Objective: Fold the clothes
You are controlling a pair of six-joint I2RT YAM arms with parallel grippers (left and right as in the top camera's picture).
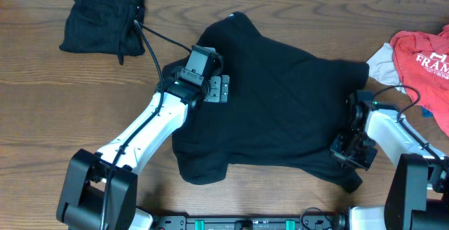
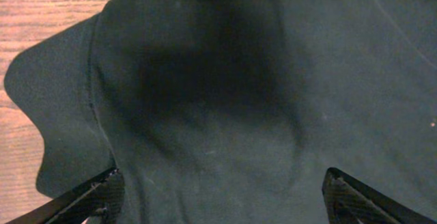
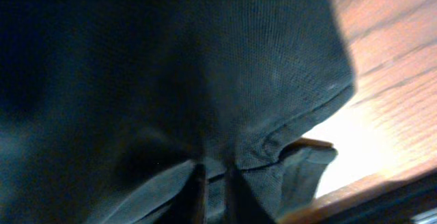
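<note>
Nearest the base, the right gripper (image 1: pixel 353 153) sits at the near right edge of the black T-shirt (image 1: pixel 280 111). In the right wrist view its fingers are pressed nearly together, with a gathered fold of the shirt's hem caught between them (image 3: pixel 213 191); the cloth bunches into creases just above the pinch, and bare wood shows beyond the hem.

The shirt itself lies spread across the middle of the wooden table (image 1: pixel 42 118), rumpled rather than flat, with one sleeve pointing toward the near edge.

Further in, the left gripper (image 1: pixel 217 88) rests over the shirt's left side. Its fingers are spread wide — in the left wrist view only the two tips (image 2: pixel 95 193) show at the bottom corners, with open dark fabric and a seam between them, gripping nothing.

At the right edge lies a red garment (image 1: pixel 424 58) with white lettering, partly over a pale grey one (image 1: pixel 382 63).

At the far left corner sits a folded black garment (image 1: pixel 104 16), well apart from the shirt.
</note>
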